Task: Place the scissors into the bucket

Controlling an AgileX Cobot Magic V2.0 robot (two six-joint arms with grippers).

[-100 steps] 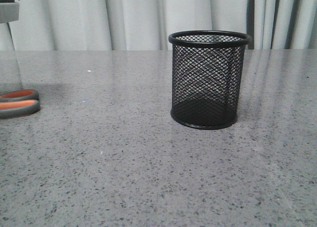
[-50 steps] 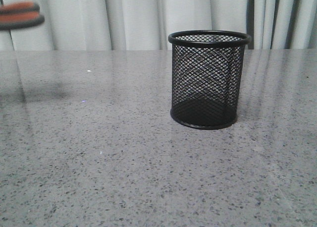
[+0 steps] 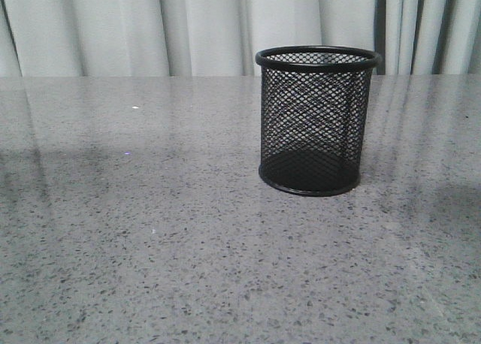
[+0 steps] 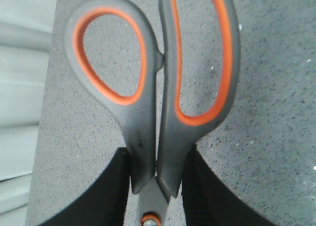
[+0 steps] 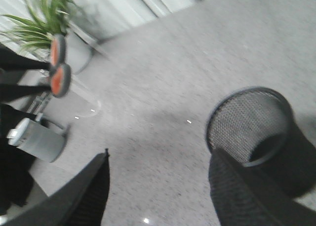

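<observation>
Left wrist view, closest: left gripper (image 4: 157,186) clamped on the scissors (image 4: 153,97), black fingers (image 4: 111,191) pressing both sides of the grey handles just above the orange pivot. Handle loops point toward the camera, orange inlays plain to see, blades hidden below the frame edge. Speckled grey table (image 4: 276,137) well below the loops, so scissors look lifted clear, not resting on anything.

Right wrist view: right gripper (image 5: 158,186) part open, nothing between its dark fingers. Bucket (image 5: 256,132) just beyond one finger, upright, mouth open, looks empty inside. Farther off, scissors handles (image 5: 58,70) seen end-on, held up in the air by the left arm, well apart from the bucket. Blurry potted plant (image 5: 44,23) past the table edge, and the left arm's grey wrist camera.

Front view: bucket (image 3: 317,120) standing upright right of centre on the table (image 3: 150,246), nothing showing through the mesh. No scissors, no arm in this frame. Curtain (image 3: 150,28) behind.

Progress, judged: grasp and lift done. Left to do: carry across to the bucket, line up blades-down over the rim, lower, release. Scissors longer than the bucket, so handles likely to stick out.
</observation>
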